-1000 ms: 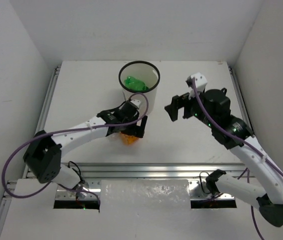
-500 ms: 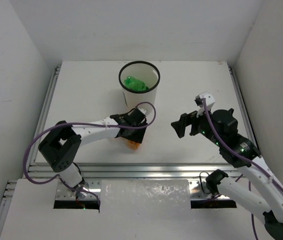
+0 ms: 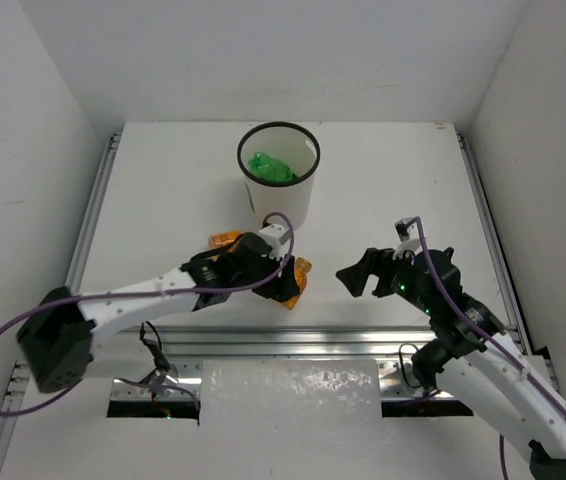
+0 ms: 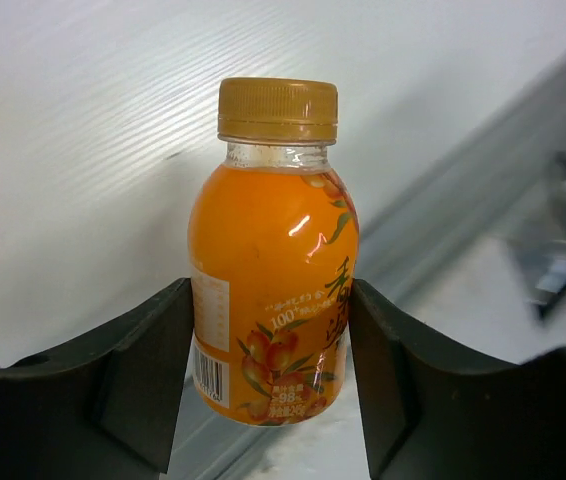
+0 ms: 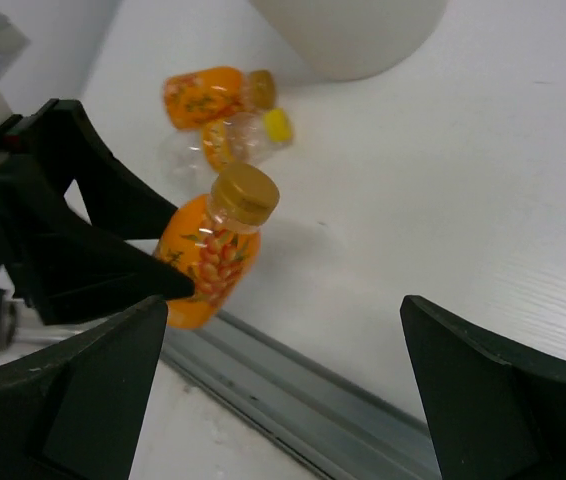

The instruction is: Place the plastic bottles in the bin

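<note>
Left claw (image 4: pixel 271 300) pinches an orange bottle (image 4: pixel 273 270) by the lower half of its body, one black finger pressed to each side, with the golden-brown cap (image 4: pixel 277 108) pointing away from the wrist. Seen from above, this bottle sits at the near middle of the table (image 3: pixel 163 180), just beyond the metal rail (image 3: pixel 293 338) that runs along the 6 o'clock edge. The bin (image 3: pixel 285 208) stands at 12 o'clock from the claw, close by, and a green bottle (image 3: pixel 268 167) lies inside it. A second orange bottle (image 3: pixel 225 240) lies at 10 o'clock from the claw, and the right wrist view shows a clear bottle (image 5: pixel 218 145) with a yellow cap lying just beside it. The right claw (image 5: pixel 283 310) is at 3 o'clock with its fingers spread wide, holding nothing, and a stretch of bare white table separates the two claws. More bare table runs from the bin towards 3 o'clock as far as the side rail (image 3: pixel 483 215), and white walls close in the table at 9, 12 and 3 o'clock. The held bottle's label (image 4: pixel 308 330) shows orange fruit with green leaves, "100%" in white print, and a barcode on a white panel; its other characters are too small to read.
</note>
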